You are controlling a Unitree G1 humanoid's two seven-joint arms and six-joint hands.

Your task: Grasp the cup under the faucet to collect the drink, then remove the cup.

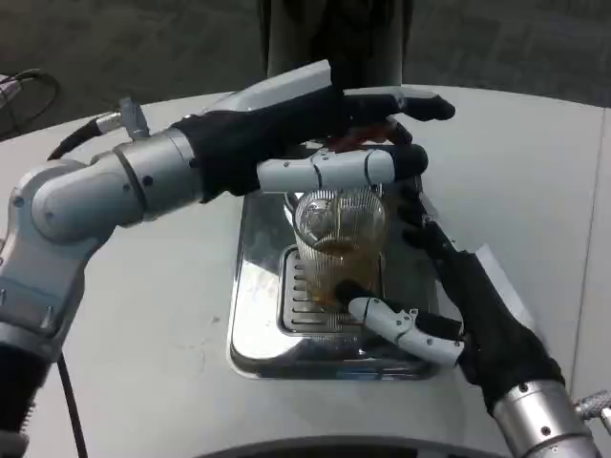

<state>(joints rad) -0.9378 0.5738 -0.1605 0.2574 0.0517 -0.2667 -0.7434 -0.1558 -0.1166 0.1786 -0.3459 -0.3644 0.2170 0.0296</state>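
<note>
- White table [143, 315], its curved far edge running from nine o'clock to two o'clock.
- Steel drip tray [250, 315] lies on it at centre.

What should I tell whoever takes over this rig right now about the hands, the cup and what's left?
Right hand: open beside the ribbed clear cup, low on its side.
Left hand: reaching over the cup's top, where the faucet would be; whether it presses anything is hidden.
Cup: upright on the grille of the metal drip tray, holding some brown drink.
Done: drink partly collected.
Left: grasp the cup, finish filling, then lift the cup away.
</note>
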